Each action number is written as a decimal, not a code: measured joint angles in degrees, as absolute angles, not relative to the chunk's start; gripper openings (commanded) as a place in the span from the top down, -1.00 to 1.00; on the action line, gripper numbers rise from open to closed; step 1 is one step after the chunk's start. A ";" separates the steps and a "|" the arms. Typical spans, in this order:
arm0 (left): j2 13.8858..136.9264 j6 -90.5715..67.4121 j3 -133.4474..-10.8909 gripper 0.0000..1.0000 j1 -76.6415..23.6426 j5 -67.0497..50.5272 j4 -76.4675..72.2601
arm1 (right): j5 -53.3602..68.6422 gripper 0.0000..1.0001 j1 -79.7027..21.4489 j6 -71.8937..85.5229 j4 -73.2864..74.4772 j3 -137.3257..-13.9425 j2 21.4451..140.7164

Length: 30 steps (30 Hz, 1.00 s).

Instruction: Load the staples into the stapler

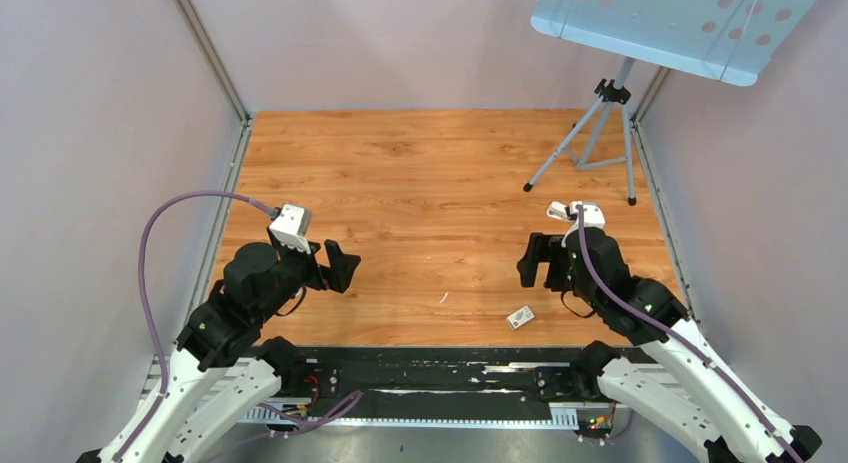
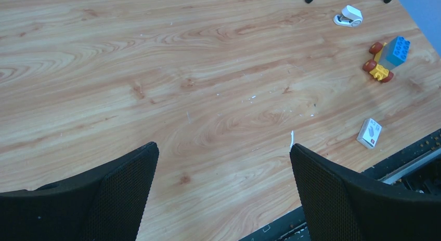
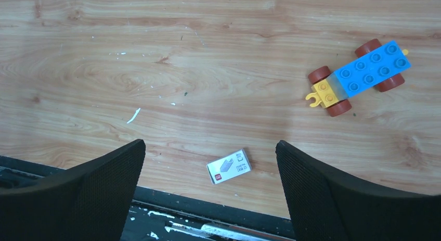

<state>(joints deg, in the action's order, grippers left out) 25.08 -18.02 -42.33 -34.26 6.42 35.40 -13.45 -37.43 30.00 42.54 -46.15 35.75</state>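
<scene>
Risk: left gripper [image 2: 222, 150] and right gripper [image 3: 210, 144], both open and empty, could mistake the white box [image 3: 229, 166] for the stapler [image 2: 348, 16].

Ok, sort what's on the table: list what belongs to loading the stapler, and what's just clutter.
For the job: stapler, small white box of staples with a red mark; no loose staples in sight.
Lying about: toy block car, tripod, white scrap.

White stapler [image 2: 348, 16], blue-yellow toy car [image 3: 359, 77] (red wheels [image 3: 368, 46])
</scene>
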 measured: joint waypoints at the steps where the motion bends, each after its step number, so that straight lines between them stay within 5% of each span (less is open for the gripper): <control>1: 25.10 -18.02 -42.33 -1.00 -34.26 6.37 35.46 | -13.74 -0.99 -37.43 29.65 42.19 -46.15 36.18; 11: 24.97 -18.02 -42.33 -1.00 -34.26 5.80 35.75 | -25.04 -0.99 -37.43 26.55 33.28 -46.30 44.23; 22: 26.04 -18.24 -42.33 -1.00 -34.26 5.65 35.86 | -27.55 -0.95 -32.34 -0.78 23.62 -56.69 68.75; 30: 27.27 -18.24 -42.33 -1.00 -34.26 4.84 35.88 | -17.78 -0.27 -19.38 -10.15 29.10 -67.90 86.17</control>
